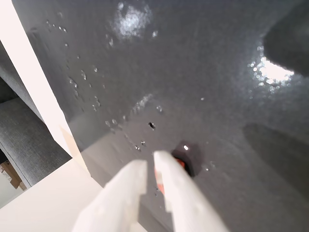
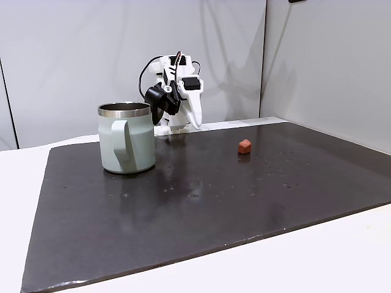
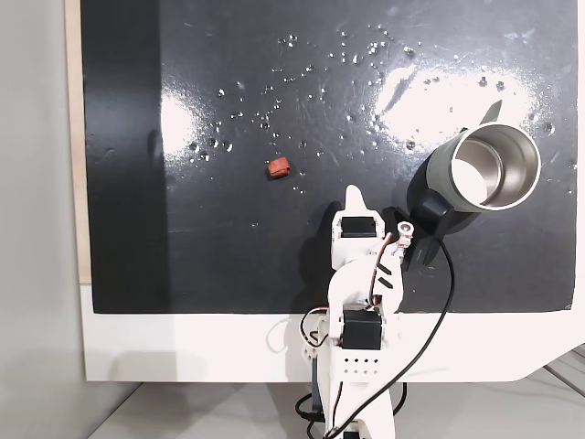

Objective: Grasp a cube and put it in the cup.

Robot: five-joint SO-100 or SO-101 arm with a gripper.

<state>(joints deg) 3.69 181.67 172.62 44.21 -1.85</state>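
Fingers [image 1: 150, 170] fill the wrist view, narrowly parted, holding nothing. Cube [image 2: 244, 146] sits loose on the desk's dark mat [image 2: 244, 201], well apart from cup [image 2: 126, 138]. Advice: widen, drop straight over cube.

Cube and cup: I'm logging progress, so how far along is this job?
Nothing looks done yet. The small brick-red cube lies on the dark mat, apart from the pale green steel-rimmed mug. The white gripper holds nothing and sits short of the cube. Reaching, grasping, carrying and dropping all remain.

Plain pale walls [image 2: 73, 55], glossy reflections.
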